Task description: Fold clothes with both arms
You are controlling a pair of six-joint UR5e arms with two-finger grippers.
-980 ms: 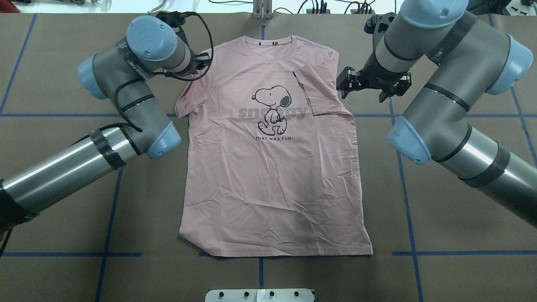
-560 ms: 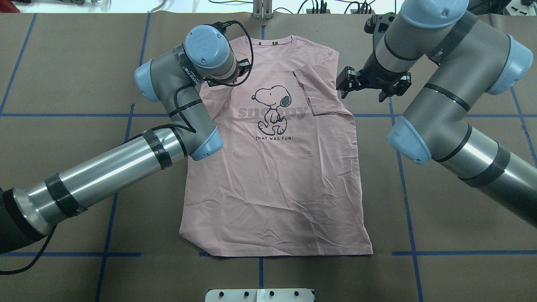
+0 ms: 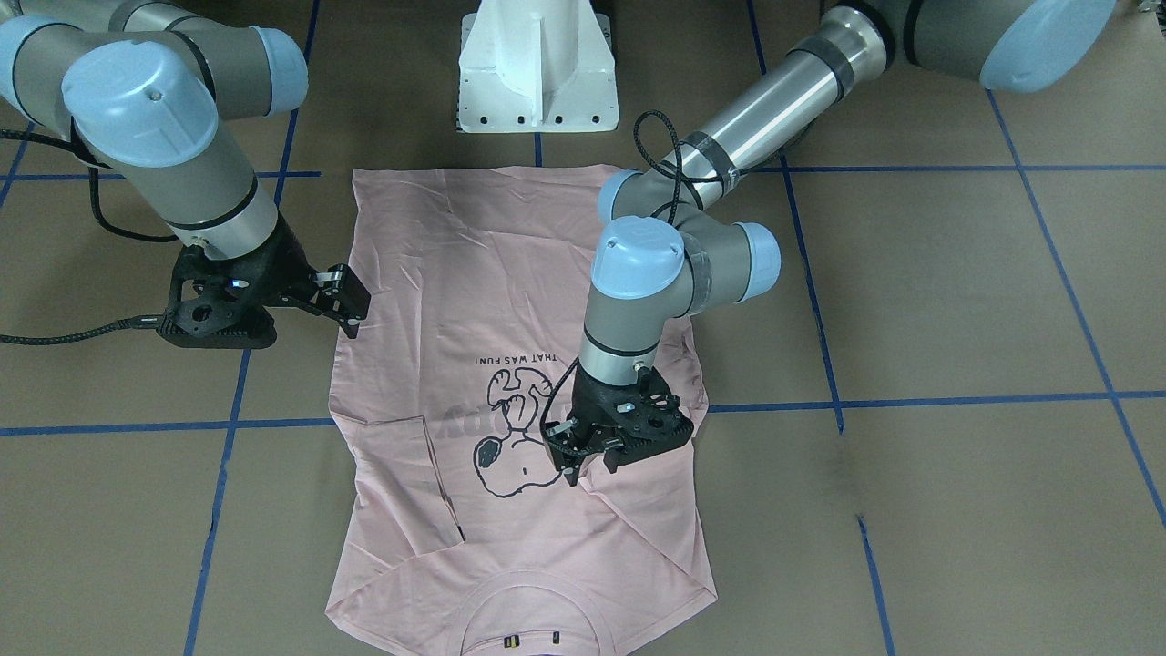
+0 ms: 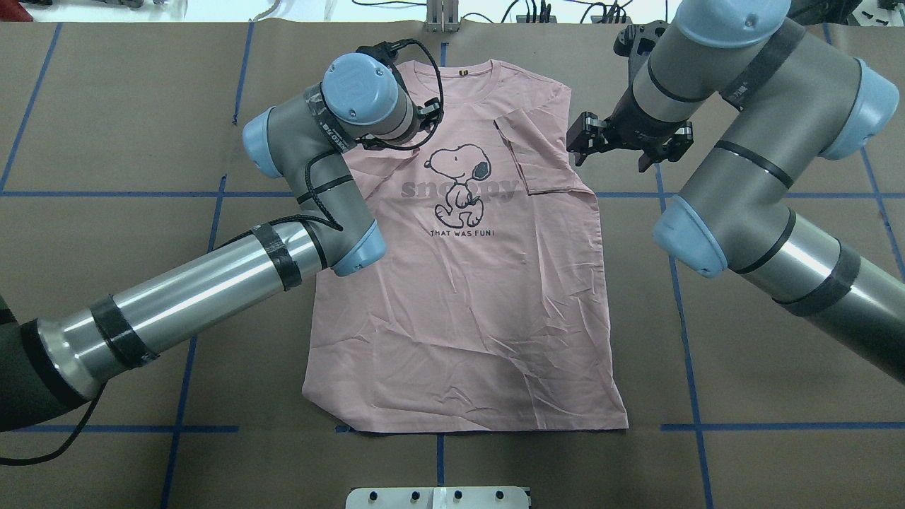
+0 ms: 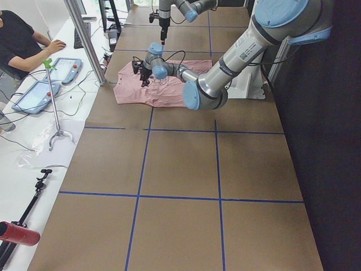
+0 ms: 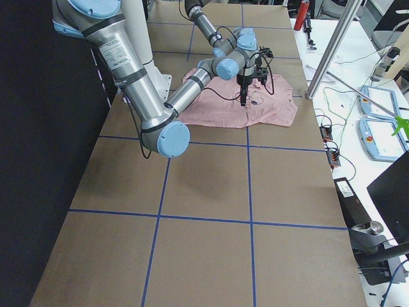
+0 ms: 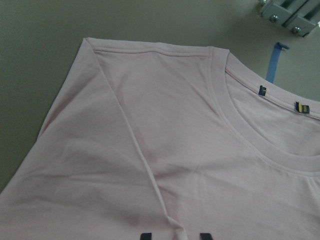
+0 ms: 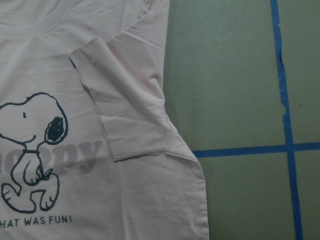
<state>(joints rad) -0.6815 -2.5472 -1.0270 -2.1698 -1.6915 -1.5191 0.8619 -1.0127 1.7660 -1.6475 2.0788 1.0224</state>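
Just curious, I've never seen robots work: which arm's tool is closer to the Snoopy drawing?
Left. The left tool hangs over the T-shirt right beside the Snoopy drawing; the right tool sits out at the T-shirt's side edge.

Left arm (image 4: 314,152) farther across T-shirt (image 4: 466,318)
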